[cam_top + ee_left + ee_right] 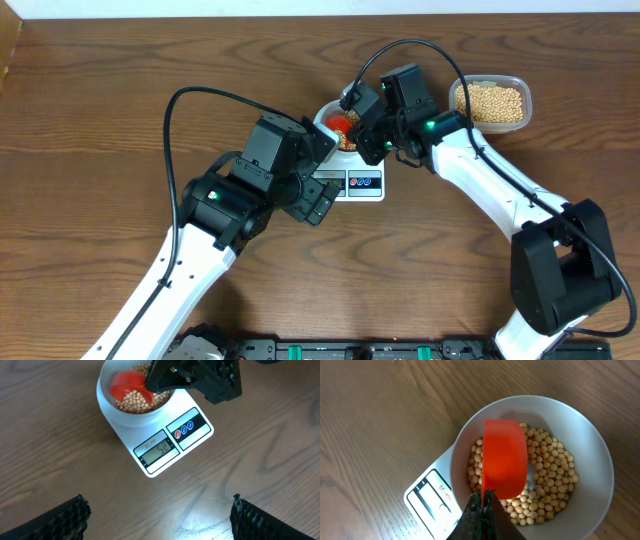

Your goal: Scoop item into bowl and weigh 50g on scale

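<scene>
Left wrist view: 52 is read on the scale point(167, 442), unreadable in the right wrist view. Beans point(137, 402) in the bowl point(107, 400) are seen upper left, well apart from the spread left gripper point(160, 512); the scoop point(505, 455) is clamped by the right gripper point(482, 499).

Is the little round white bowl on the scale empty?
No, the small round pale bowl holds many small round tan beans, and a red plastic scoop reaches into it.
</scene>
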`<state>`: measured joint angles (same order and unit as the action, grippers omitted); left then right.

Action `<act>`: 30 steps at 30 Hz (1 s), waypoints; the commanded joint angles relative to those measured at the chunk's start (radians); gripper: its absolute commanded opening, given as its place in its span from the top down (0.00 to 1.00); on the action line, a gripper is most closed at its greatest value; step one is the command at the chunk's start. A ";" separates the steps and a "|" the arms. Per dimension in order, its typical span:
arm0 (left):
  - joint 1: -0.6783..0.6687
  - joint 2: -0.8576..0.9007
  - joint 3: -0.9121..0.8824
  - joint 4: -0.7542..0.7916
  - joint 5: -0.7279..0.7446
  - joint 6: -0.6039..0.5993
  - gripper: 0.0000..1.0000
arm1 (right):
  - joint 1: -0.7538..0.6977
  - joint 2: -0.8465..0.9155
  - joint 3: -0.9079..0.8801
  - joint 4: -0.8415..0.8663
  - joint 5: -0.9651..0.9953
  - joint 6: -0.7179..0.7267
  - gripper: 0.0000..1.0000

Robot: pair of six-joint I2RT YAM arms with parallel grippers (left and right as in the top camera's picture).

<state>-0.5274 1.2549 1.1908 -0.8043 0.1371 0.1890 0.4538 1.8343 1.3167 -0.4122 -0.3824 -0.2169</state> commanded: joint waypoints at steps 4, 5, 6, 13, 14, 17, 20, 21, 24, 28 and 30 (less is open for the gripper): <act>0.002 0.006 0.007 0.000 0.012 0.016 0.08 | -0.010 0.001 -0.009 0.009 -0.021 0.103 0.99; 0.002 0.006 0.007 0.000 0.012 0.016 0.08 | -0.012 0.001 -0.009 0.010 -0.021 0.115 0.98; 0.002 0.006 0.007 0.000 0.012 0.016 0.08 | -0.015 0.001 -0.009 0.010 -0.021 0.125 0.99; 0.002 0.006 0.007 0.000 0.012 0.016 0.08 | -0.030 0.001 -0.009 0.013 -0.031 0.180 0.98; 0.002 0.006 0.007 0.000 0.012 0.016 0.08 | -0.031 0.001 -0.009 0.014 -0.039 0.180 0.98; 0.002 0.006 0.007 0.000 0.012 0.016 0.08 | -0.032 0.001 -0.009 0.024 -0.068 0.180 0.98; 0.002 0.006 0.007 0.000 0.012 0.016 0.08 | -0.032 0.001 -0.009 0.037 -0.085 0.202 0.98; 0.002 0.006 0.007 0.000 0.012 0.016 0.08 | -0.032 0.001 -0.009 0.042 -0.085 0.214 0.98; 0.002 0.006 0.007 0.000 0.012 0.016 0.08 | -0.034 0.001 -0.009 0.050 -0.101 0.224 0.98; 0.002 0.006 0.007 0.000 0.012 0.016 0.08 | -0.046 0.001 -0.009 0.063 -0.130 0.242 0.99; 0.002 0.006 0.007 0.000 0.012 0.016 0.08 | -0.056 0.001 -0.009 0.070 -0.132 0.264 0.98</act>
<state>-0.5274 1.2549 1.1908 -0.8043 0.1371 0.1890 0.4171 1.8343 1.3151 -0.3496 -0.4797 0.0010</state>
